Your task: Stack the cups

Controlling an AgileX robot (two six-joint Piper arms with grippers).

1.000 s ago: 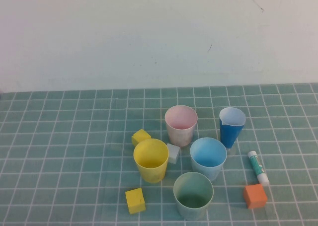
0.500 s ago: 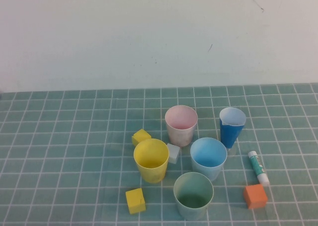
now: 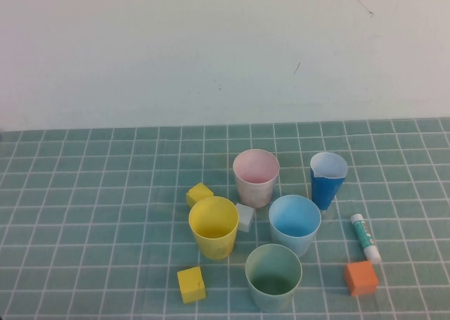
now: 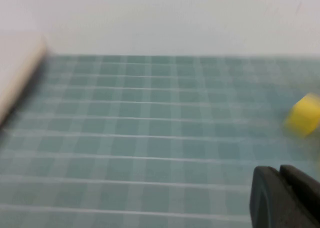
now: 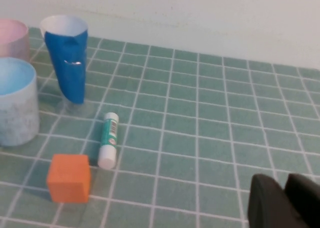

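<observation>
Four pastel cups stand upright and apart on the green checked cloth: pink [image 3: 256,176] at the back, yellow [image 3: 213,226] to the left, light blue [image 3: 294,224] to the right, pale green [image 3: 273,276] nearest. No arm shows in the high view. My left gripper [image 4: 280,174] is shut and empty, high over the cloth, with no cup in its view. My right gripper [image 5: 286,182] is shut with nothing in it, off to the side of the cups; its view catches the light blue cup [image 5: 15,102] and the pink cup's [image 5: 10,37] edge.
A narrow dark blue cone cup [image 3: 328,179] stands right of the pink one. A glue stick [image 3: 365,238] and an orange cube [image 3: 361,278] lie at the right. Two yellow cubes [image 3: 200,193] [image 3: 191,284] and a white cube [image 3: 245,216] sit by the yellow cup.
</observation>
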